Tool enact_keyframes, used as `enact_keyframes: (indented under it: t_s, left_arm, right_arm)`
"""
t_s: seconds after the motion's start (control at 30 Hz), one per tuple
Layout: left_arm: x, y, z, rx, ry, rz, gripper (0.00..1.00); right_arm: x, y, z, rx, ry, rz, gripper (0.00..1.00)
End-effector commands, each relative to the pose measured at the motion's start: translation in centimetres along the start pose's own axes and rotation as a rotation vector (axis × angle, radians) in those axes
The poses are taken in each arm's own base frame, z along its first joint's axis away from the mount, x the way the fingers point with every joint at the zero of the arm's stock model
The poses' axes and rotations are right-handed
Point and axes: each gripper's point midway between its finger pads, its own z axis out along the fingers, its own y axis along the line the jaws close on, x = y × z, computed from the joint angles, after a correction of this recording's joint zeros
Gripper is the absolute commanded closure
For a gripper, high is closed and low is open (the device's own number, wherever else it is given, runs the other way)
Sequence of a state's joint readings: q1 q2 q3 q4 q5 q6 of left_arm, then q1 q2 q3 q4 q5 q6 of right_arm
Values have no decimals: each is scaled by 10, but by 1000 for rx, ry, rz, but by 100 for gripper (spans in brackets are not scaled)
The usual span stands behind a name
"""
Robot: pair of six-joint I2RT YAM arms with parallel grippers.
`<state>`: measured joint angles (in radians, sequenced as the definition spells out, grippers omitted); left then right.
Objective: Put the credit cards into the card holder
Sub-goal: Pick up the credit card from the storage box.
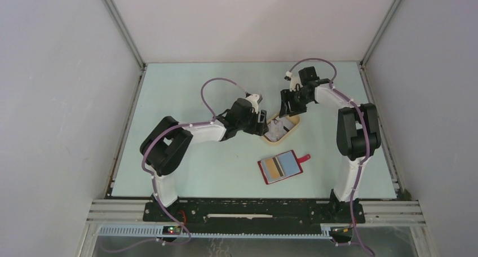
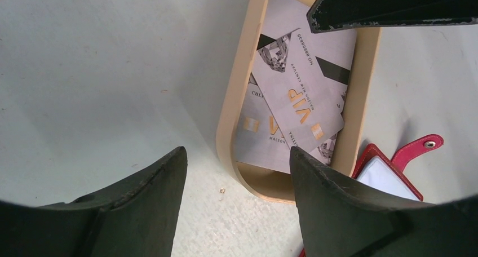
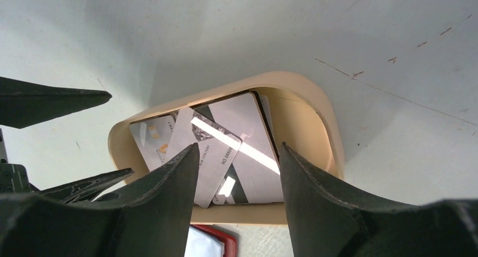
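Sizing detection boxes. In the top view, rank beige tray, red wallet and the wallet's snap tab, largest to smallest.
1. red wallet and beige tray: they look about alike. The tray is partly covered, so I won't rank them.
2. snap tab: clearly the smallest.

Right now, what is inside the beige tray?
Several whitish credit cards lie overlapping in the beige tray; the top one says VIP. The lower cards are partly covered, so their number is unclear.
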<state>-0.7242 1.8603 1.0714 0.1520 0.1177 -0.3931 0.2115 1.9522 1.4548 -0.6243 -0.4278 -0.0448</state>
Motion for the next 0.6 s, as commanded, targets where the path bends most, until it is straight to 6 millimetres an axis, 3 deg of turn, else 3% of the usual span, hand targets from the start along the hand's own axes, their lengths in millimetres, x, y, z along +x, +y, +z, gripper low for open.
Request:
enact_keyframes:
  t_s: [0.0,0.27,0.57]
  left_arm:
    - [-20,-12,2,37,-36,-3,28]
    - [-18,-13,3,44,-28,-5,29]
    - [-15,-12,5,42,-18,-7,30]
  right_arm:
    - [-5,-7,5,27,10,-36,36]
    - [6,-5,13,-2,56,-26,35]
    - [15,11,14,-96,94,2,38]
